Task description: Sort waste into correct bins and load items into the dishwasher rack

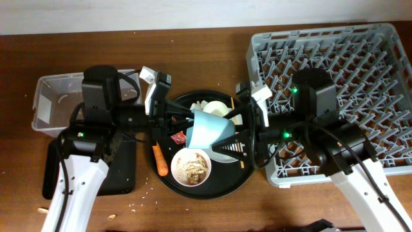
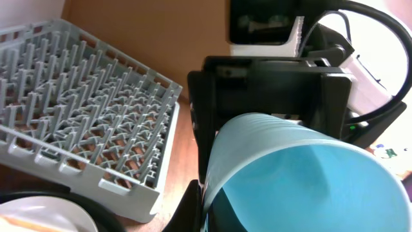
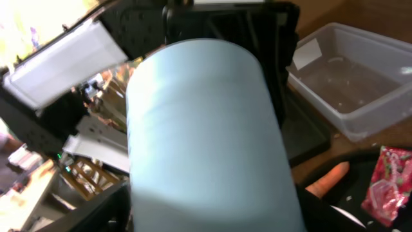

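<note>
Beside the rack (image 1: 360,71), over the tray (image 1: 219,188), the cup (image 1: 211,127) is hanging sideways between both arms.
Left gripper (image 1: 187,121) is pinching its rim. Right gripper (image 1: 239,132) is straddling its body, clamped or not I can't tell; right should be squeezing firmly before left lets go.
</note>
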Action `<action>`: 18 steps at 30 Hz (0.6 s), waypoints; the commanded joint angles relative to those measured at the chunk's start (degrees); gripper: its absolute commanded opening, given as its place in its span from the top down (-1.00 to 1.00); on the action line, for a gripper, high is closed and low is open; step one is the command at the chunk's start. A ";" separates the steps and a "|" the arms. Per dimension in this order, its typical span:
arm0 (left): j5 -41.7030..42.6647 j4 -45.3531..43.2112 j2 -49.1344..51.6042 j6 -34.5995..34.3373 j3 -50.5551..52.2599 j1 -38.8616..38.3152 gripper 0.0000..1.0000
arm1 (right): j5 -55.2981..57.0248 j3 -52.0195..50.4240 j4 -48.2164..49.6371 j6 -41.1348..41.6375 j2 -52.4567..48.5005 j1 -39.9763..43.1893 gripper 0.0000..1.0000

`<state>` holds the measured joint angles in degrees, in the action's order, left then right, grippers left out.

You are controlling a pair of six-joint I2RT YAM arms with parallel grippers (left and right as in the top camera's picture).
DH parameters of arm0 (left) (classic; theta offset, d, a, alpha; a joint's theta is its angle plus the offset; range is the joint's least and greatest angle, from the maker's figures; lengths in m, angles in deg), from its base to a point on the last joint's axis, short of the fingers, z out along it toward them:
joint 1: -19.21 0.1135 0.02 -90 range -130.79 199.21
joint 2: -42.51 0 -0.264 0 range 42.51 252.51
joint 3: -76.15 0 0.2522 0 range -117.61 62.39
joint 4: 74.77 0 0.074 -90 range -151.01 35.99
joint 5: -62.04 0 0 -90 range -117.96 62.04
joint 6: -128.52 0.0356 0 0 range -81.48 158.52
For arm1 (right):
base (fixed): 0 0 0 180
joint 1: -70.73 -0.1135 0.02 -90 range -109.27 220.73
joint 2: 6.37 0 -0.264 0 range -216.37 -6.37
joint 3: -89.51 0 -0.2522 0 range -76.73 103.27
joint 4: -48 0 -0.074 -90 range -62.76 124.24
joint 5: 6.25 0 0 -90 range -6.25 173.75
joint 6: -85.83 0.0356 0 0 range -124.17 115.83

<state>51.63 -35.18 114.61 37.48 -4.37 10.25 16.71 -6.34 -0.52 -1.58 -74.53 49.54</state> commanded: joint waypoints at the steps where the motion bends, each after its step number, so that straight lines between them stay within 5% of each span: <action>1: 0.33 -0.55 -0.24 1.09 -0.68 -0.17 1.00 | 1.79 0.81 0.00 0.02 0.17 -0.96 -0.16; 3: 0.11 -1.18 -0.24 1.07 -0.68 -0.15 0.88 | 5.09 0.83 -0.98 0.04 0.35 -0.92 0.05; 5: -0.20 -1.86 -0.24 1.09 -0.68 -0.15 -0.74 | 9.62 0.83 -1.57 1.68 2.27 -0.44 0.12; 6: -1.88 -1.84 -0.24 1.07 -0.68 -0.11 -0.99 | 13.81 0.83 -3.39 4.20 4.04 1.49 0.16; 9: -3.98 -1.81 -0.24 0.87 -0.68 0.68 -0.99 | 17.57 0.83 -14.08 6.08 11.17 19.39 0.15; 13: -4.02 -1.60 -0.24 0.44 -0.68 0.87 -0.99 | 53.31 0.81 -37.86 7.04 9.84 47.36 0.21; 18: -5.49 -0.90 -0.24 0.46 -0.68 0.85 -0.99 | 63.73 0.81 -38.58 11.45 -9.11 50.53 0.19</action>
<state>46.56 -36.63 114.83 38.03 -4.53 10.93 74.28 -5.53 -38.93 8.28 -76.98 99.65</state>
